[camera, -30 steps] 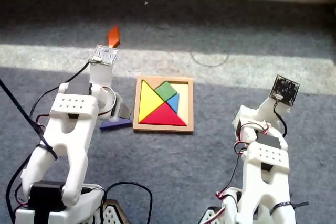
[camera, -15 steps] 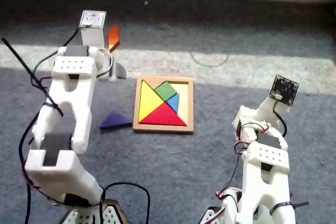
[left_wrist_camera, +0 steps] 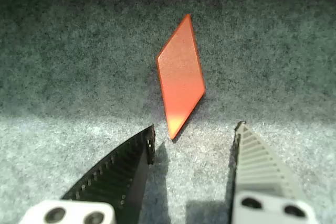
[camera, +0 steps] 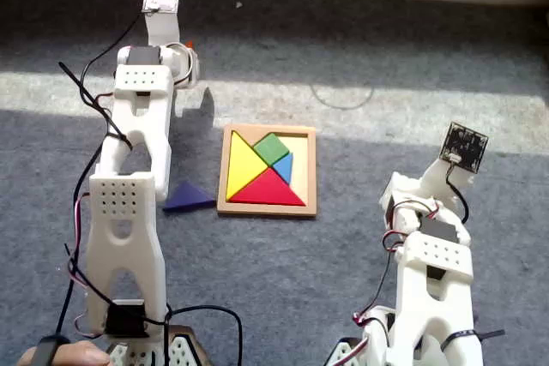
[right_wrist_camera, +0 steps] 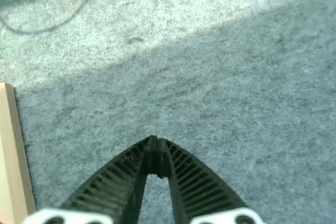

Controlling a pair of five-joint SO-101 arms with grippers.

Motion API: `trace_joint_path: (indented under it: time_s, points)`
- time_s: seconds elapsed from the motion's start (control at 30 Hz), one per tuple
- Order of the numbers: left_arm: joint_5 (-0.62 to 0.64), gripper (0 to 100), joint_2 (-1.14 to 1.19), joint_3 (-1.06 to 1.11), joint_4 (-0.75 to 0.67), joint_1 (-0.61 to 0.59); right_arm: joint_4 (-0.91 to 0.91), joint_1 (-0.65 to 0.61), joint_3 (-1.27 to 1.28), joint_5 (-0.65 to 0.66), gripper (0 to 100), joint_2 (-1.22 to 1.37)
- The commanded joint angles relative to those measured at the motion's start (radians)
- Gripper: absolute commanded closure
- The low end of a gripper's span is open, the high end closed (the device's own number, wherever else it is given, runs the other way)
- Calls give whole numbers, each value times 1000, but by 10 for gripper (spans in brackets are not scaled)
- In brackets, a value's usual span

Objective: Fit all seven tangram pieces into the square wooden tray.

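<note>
We are at the pick-up of the orange parallelogram (left_wrist_camera: 181,77), which lies flat on the grey surface at the far left, well apart from the partly filled wooden tray (camera: 267,208). Our left fingers (left_wrist_camera: 131,166) hang spread wide just short of it, holding nothing. The next move, we judge, calls for lowering to straddle its narrow width (the purple triangle (camera: 187,197) lies just left of the tray). Our right fingers (right_wrist_camera: 189,182) are pressed together, empty, at the near right.

Square wooden tray (camera: 310,169): laid flat, centre of frame.
Seated inside, edge to edge: 1 yellow triangle (camera: 243,169), 1 red triangle (camera: 268,188), 1 green square (camera: 271,148), 1 blue triangle (camera: 284,167).
Dark blue triangle (camera: 186,197): flat on carpet (camera: 343,255), just left of tray.
Orange parallelogram (left_wrist_camera: 180,77): flat on carpet.
</note>
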Motion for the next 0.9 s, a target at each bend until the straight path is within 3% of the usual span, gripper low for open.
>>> trace_joint_path:
  time_s: [0.0, 0.23, 0.5, 0.77, 0.87]
  points:
    - [9, 758, 160, -302, -11, -13, -21, -7, -2, 12, 988, -30]
    - [6, 758, 302, -499, -11, -21, -21, -8, -2, 12, 988, -30]
    - [5, 758, 369, -509, -23, -38, -21, -8, -2, 12, 988, -30]
    - [6, 764, 460, -509, -170, -56, -21, -8, -2, 12, 988, -30]
    - [6, 812, 467, -509, -192, -58, -21, -8, -2, 12, 988, -30]
